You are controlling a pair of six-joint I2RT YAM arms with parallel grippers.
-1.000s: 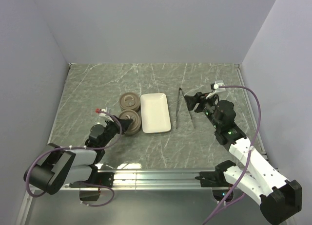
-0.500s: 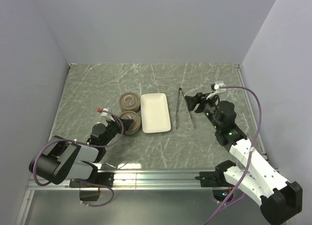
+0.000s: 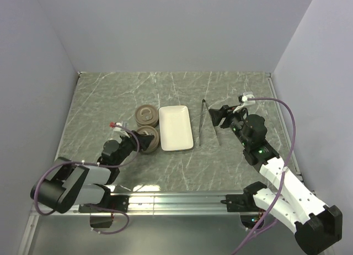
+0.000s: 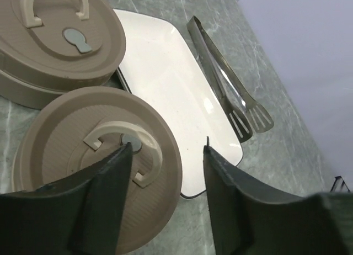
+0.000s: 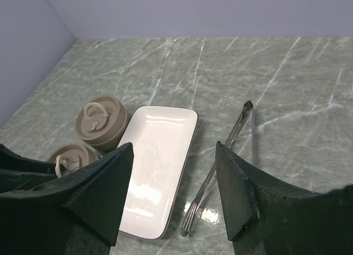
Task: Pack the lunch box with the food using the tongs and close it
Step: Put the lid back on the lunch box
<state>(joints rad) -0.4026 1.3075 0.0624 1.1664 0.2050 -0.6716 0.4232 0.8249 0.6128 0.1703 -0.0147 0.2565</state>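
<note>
The left gripper is spread empty astride the handle of the nearer lid, just letting go of it; the right gripper is spread empty toward the tongs.

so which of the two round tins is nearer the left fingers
The front tin, lower in the top view: the left fingers stand open at its lid. The other tin sits beyond it.

Bright, even overhead light — soft shadows, glare on the white tray (wrist foregrounds blur).
</note>
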